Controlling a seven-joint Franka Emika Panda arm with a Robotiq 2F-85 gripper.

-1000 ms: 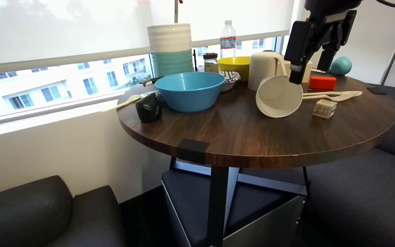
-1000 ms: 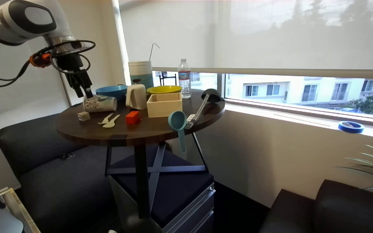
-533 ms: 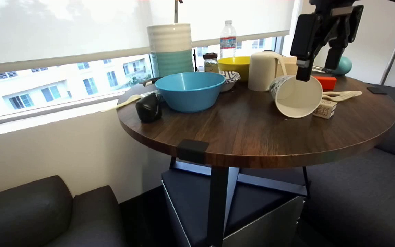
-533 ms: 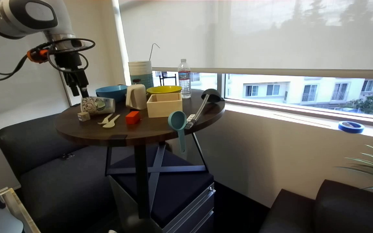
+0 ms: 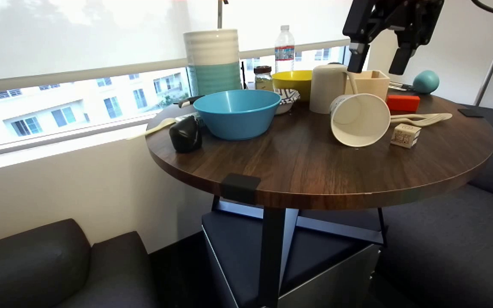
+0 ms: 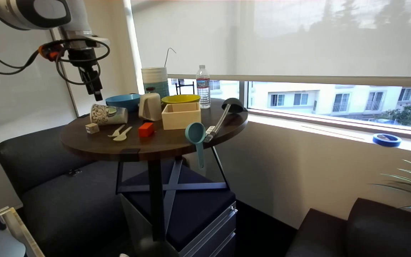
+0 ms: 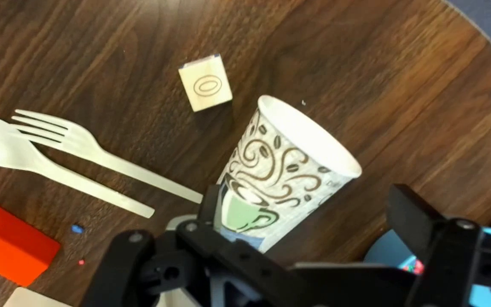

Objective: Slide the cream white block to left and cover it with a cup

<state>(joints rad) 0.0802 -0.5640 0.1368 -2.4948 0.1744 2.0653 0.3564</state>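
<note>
The cream white block (image 5: pixel 405 136) stands on the table and shows in an exterior view (image 6: pixel 92 128) and in the wrist view (image 7: pixel 206 83), with an oval printed on its top. The cup (image 7: pixel 279 166) lies on its side beside the block, apart from it, with swirls and a green mug printed on it. In both exterior views the cup (image 5: pixel 360 119) (image 6: pixel 109 115) lies with its mouth turned toward the table's near edge in one of them. My gripper (image 5: pixel 377 64) is open and empty above the cup; its fingers (image 7: pixel 307 196) are spread wide in the wrist view.
A pale fork and spoon (image 7: pixel 79 170) and a red block (image 7: pixel 15 245) lie near the cup. A cream pitcher (image 5: pixel 327 90), a tan box (image 6: pixel 181 117), a yellow bowl (image 6: pixel 180 99) and a blue bowl (image 5: pixel 237 115) stand on the round table (image 5: pixel 306 171).
The cup rolled toward the block, then partly back, staying on its side. My gripper was down at the cup and has risen above it. The block has not visibly moved.
</note>
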